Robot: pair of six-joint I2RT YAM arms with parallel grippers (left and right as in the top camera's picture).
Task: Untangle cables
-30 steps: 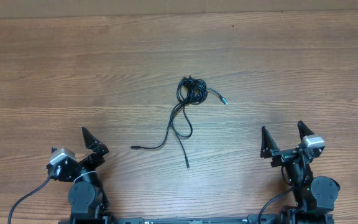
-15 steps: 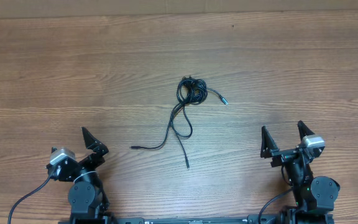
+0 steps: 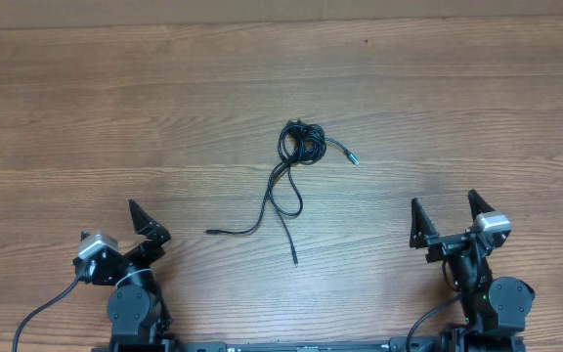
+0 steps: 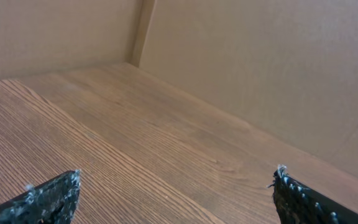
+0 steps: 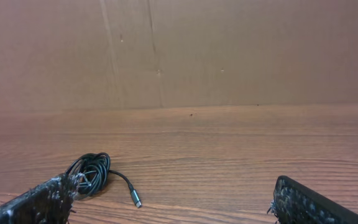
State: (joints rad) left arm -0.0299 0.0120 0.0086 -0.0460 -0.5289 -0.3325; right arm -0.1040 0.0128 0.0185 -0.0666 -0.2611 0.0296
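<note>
Thin black cables (image 3: 301, 143) lie in a tight knotted coil at the table's middle, with loose strands (image 3: 280, 200) trailing toward me and a bluish plug tip (image 3: 353, 157) pointing right. In the right wrist view the cables (image 5: 89, 172) sit at lower left with the plug tip (image 5: 137, 201) beside it. My left gripper (image 3: 145, 221) rests open at the near left, far from the cables; its view shows only bare wood between the fingertips (image 4: 55, 194). Just as empty and open, my right gripper (image 3: 446, 216) stands at the near right.
A brown cardboard wall (image 5: 179, 50) closes the far side of the wooden table (image 3: 457, 88), and it also runs along the left (image 4: 260, 68).
</note>
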